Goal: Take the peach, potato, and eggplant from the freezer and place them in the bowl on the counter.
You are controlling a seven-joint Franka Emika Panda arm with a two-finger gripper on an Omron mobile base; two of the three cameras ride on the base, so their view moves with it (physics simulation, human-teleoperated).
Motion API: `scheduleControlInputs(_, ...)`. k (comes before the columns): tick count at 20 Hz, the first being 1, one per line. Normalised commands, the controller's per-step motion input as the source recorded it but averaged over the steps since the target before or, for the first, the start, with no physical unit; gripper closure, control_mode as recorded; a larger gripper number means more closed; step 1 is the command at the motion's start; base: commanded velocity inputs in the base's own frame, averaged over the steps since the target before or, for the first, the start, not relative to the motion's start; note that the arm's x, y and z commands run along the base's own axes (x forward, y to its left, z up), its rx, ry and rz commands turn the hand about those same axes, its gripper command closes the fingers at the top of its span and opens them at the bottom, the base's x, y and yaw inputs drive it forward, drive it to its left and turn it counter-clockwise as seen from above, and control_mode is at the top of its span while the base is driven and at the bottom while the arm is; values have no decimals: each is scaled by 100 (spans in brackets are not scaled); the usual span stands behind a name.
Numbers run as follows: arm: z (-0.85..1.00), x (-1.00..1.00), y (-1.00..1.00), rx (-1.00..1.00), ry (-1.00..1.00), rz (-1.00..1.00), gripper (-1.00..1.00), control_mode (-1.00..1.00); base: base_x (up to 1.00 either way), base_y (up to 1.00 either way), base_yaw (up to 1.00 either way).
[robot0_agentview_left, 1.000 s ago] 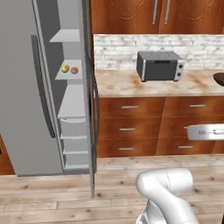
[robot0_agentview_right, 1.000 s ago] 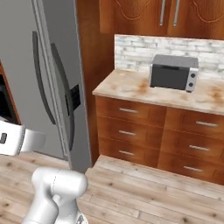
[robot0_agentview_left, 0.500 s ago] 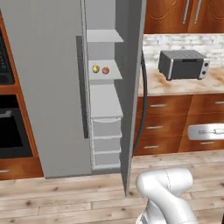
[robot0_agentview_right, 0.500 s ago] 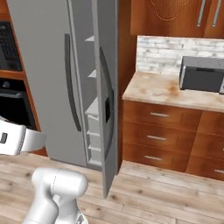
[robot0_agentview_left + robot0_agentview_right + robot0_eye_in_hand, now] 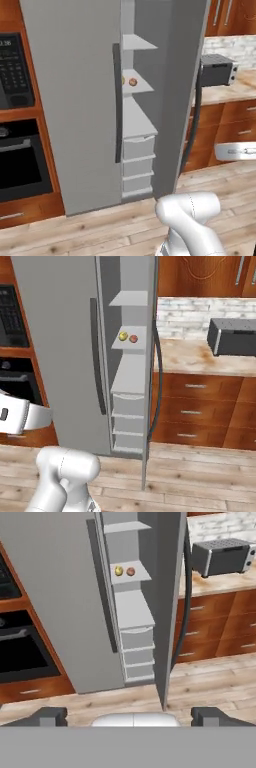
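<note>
The grey freezer (image 5: 75,100) (image 5: 55,331) (image 5: 55,587) stands with its right door (image 5: 175,75) swung open. On a pale inner shelf lie the pale-yellow potato (image 5: 123,336) (image 5: 119,571) and, right of it, the reddish-orange peach (image 5: 133,82) (image 5: 133,339) (image 5: 130,571). In the left base view the closed door's edge half hides the potato (image 5: 123,80). My gripper (image 5: 130,717) is open and empty, well back from the freezer and facing its open side. The eggplant and the bowl are out of view. The counter (image 5: 200,358) (image 5: 245,85) runs to the right.
A black oven (image 5: 20,160) (image 5: 25,652) sits in the wooden wall left of the freezer. A dark toaster oven (image 5: 232,336) (image 5: 222,557) stands on the counter. The open door's long curved handle (image 5: 192,125) (image 5: 186,612) juts toward the drawers (image 5: 195,406). Wooden floor lies before the freezer.
The whole picture has slid right as the base moved, bringing the freezer's open side to the middle of the views. The potato and peach lie as before; the gripper stays open.
</note>
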Motion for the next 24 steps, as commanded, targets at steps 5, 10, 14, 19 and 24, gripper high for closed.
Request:
scheduleControlInputs(5,0,0,0,0,0,0,-100,100,65,45,-43)
scheduleControlInputs(10,0,0,0,0,0,0,-100,100,45,88,-39)
scheduleControlInputs(14,0,0,0,0,0,0,-100,100,40,54,-32)
scheduleControlInputs(19,0,0,0,0,0,0,-100,100,66,0,-18)
scheduleControlInputs(24,0,0,0,0,0,0,-100,100,98,9,-15)
